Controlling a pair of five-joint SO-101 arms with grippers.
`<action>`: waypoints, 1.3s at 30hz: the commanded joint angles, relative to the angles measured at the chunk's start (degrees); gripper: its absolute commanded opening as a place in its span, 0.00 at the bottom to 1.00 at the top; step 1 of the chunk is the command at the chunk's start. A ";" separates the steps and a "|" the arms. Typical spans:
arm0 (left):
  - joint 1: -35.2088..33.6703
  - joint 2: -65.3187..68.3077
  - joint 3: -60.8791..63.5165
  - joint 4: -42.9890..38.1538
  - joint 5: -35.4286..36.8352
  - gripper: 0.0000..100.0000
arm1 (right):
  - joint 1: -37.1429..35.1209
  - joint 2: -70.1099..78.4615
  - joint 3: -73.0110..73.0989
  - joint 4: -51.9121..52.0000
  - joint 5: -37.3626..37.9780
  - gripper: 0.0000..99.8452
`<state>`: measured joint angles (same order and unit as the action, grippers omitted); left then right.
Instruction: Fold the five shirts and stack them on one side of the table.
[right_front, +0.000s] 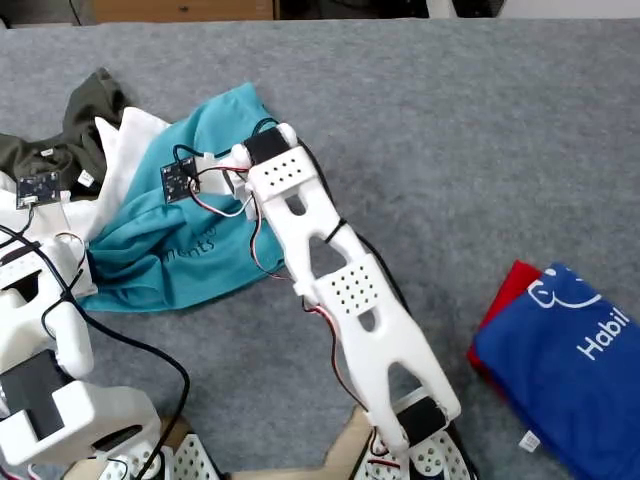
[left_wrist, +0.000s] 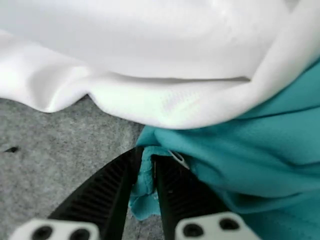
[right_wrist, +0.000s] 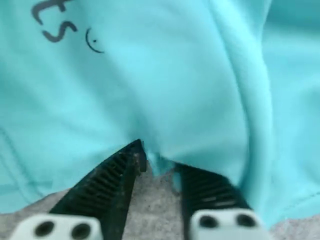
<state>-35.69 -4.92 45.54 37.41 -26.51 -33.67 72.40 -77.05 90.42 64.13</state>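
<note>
The teal shirt (right_front: 190, 240) lies crumpled at the left of the table (right_front: 450, 130), touching the white shirt (left_wrist: 150, 50); the left gripper (left_wrist: 146, 175) pinches its hem; the right gripper (right_wrist: 156, 167) nips a fold of it; at the near right, a folded blue shirt (right_front: 570, 370) rests on a red shirt (right_front: 510, 290).

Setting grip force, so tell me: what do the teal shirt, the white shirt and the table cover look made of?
Teal shirt: thin knit, likely synthetic; fine mesh texture, slight sheen. White shirt: similar smooth knit, soft rounded folds. Table cover: grey felt or short-pile carpet; fuzzy, speckled.
</note>
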 joint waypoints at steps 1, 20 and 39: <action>0.44 -1.89 0.00 -0.62 0.44 0.02 | 2.42 -0.22 -0.13 -0.44 -0.70 0.01; 0.44 -1.89 -0.09 -0.88 0.44 0.02 | 8.66 -3.12 -18.51 9.67 -3.08 0.00; 18.20 -33.27 -20.13 21.01 13.10 0.02 | 19.21 -52.62 -14.90 12.04 -20.75 0.00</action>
<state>-23.82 -26.90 33.67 54.64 -16.22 -18.02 32.04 -92.18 101.49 45.41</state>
